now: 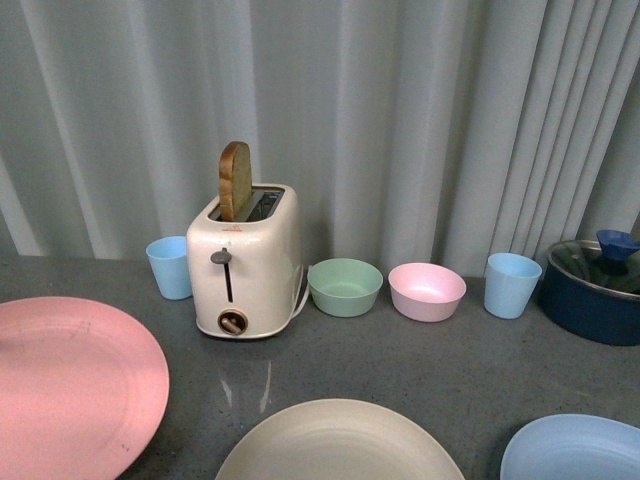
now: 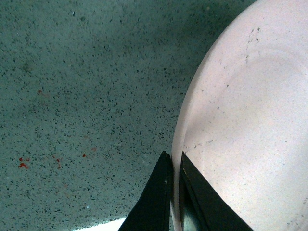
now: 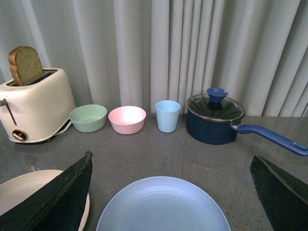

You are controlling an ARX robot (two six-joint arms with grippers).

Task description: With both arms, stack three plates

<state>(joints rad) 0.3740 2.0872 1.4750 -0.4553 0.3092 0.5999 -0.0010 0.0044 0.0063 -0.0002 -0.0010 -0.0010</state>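
The pink plate [image 1: 70, 385] is held up, tilted, above the near left of the grey counter. My left gripper [image 2: 174, 159] is shut on its rim [image 2: 176, 144], one finger above and one below; the arm itself is out of the front view. The cream plate [image 1: 340, 440] lies at the near middle, and it also shows in the right wrist view [image 3: 24, 190]. The light blue plate [image 1: 575, 450] lies at the near right. My right gripper [image 3: 171, 161] is open wide, its fingers either side of the blue plate [image 3: 163, 204] and apart from it.
A cream toaster [image 1: 245, 265] with a slice of bread [image 1: 235, 180] stands at the back. Beside it are a blue cup [image 1: 170, 267], a green bowl [image 1: 345, 287], a pink bowl [image 1: 427, 291], another blue cup [image 1: 511, 284] and a lidded blue pot [image 1: 595, 290]. A curtain hangs behind.
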